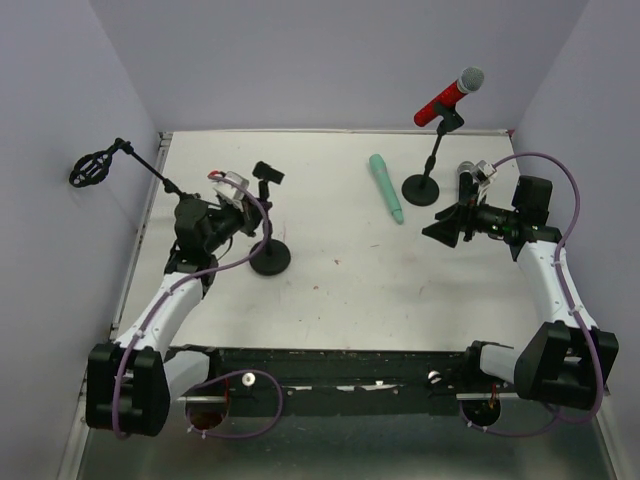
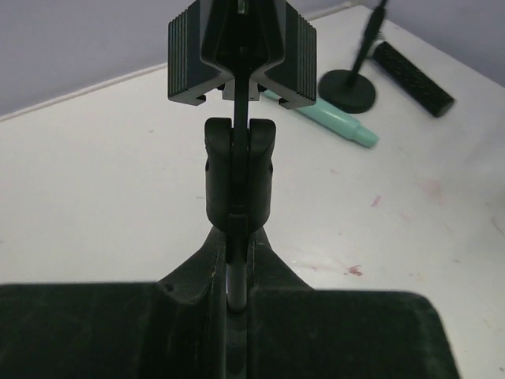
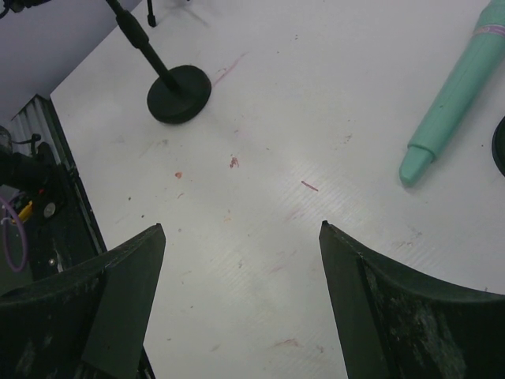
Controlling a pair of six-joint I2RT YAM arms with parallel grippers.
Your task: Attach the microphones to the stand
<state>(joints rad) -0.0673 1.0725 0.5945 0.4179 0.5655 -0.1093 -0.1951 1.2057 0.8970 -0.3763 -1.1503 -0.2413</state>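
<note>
While the red microphone with a silver mesh head (image 1: 452,95) already sits clipped in the black round-based stand (image 1: 421,187) at the far right of the white bench (image 1: 330,290), two microphones are not yet mounted. The all mint-green stick microphone (image 1: 386,187) lies flat on the bench just left of that stand's base. The black microphone with a silver mesh head (image 1: 467,183) lies just right of the base, close to the right arm.

The left pincer (image 2: 237,260) is closed narrowly about the thin post of a second black stand with an empty clip (image 2: 241,55), which it holds upright near the left side. The right pincer (image 3: 241,229) is spread wide and holds nothing. It hangs above bare bench, with the mint-green microphone off to one side in its wrist view.

The step in hand looks like moving the empty stand across the bench for a second microphone, and the pick-up has not begun. The next move probably falls to the left arm, to set the stand down. The right arm would then have to settle over one of the lying microphones, square its fingers across the barrel and close on it. Then it would carry the microphone to the open clip and press it in while the left arm braces the post. A round barrel may roll if the fingers catch it off centre.
</note>
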